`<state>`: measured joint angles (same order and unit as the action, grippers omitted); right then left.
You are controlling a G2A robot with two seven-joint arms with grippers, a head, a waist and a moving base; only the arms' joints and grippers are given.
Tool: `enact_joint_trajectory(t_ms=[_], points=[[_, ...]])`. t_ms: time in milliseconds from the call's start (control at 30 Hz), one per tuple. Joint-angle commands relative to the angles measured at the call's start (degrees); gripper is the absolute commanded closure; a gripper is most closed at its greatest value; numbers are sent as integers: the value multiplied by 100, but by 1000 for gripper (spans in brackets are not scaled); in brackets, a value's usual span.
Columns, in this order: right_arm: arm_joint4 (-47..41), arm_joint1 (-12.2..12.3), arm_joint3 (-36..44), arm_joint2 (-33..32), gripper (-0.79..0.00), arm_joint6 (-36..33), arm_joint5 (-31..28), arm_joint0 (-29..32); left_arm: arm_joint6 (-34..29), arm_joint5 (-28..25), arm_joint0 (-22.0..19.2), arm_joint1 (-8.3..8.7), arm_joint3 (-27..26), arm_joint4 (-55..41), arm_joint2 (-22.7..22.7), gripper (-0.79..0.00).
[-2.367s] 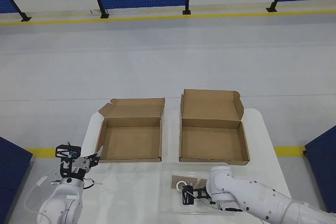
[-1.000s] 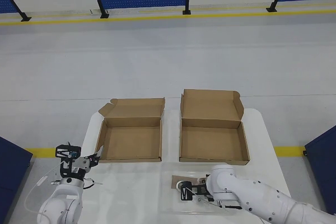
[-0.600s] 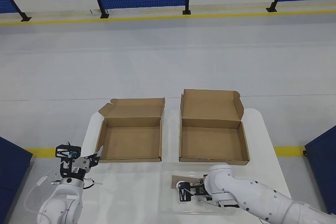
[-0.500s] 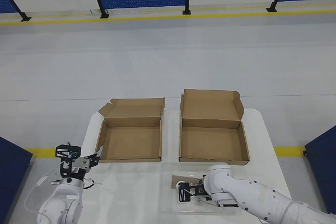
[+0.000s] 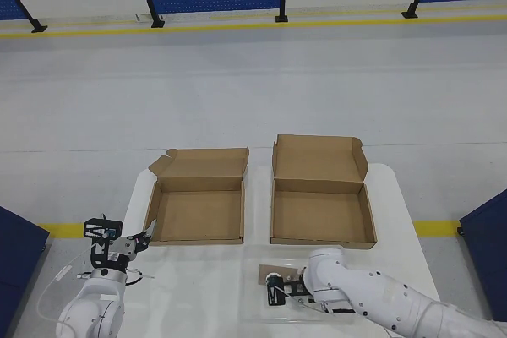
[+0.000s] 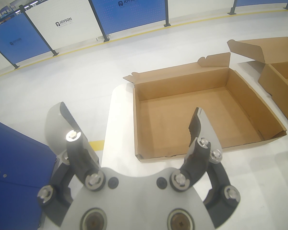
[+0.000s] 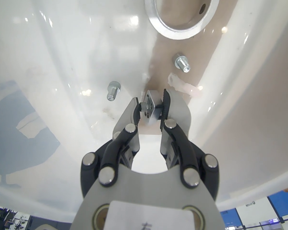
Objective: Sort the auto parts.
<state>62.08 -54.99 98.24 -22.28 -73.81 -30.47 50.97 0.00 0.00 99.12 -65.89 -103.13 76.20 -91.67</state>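
Since the earliest frame my right gripper (image 7: 150, 102) has crept a little across the clear tray (image 7: 38, 37) toward the left arm's side; the left arm has not budged.

Nearest me, the right fingers are pinched narrow on a small metal plate (image 7: 150, 112), held low in the tray. Just beyond lie two loose bolts (image 7: 113, 91) (image 7: 182, 63), then a metal ring (image 7: 182, 28). The left gripper (image 6: 130, 108) hangs over the left edge of the worktop (image 5: 194, 279), fingers spread wide, holding nothing.

Farther off, the left box (image 5: 198, 215) and the right box (image 5: 321, 217) both stand open and bare. My judgement: sorting has barely begun. The first part is gripped but not delivered, and at least three remain.
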Motion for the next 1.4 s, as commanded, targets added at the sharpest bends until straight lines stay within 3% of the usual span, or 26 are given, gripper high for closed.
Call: enact_joint_trajectory(t_ms=[0,300,767,1100,1367], points=[[-47,-2,31,-27,0,-45,45,3,0,0,0,0,0,0,0,-785],[-445,120,251,-438,0,-99,199,134,0,0,0,0,0,0,0,-785],[-1192,775,1016,-1932,0,432,-150,1018,0,0,0,0,0,0,0,-785],[-1214,773,1005,-1933,0,488,-132,1035,0,0,0,0,0,0,0,-785],[-2719,1025,387,-2919,0,1371,-945,1328,0,0,0,0,0,0,0,-785]])
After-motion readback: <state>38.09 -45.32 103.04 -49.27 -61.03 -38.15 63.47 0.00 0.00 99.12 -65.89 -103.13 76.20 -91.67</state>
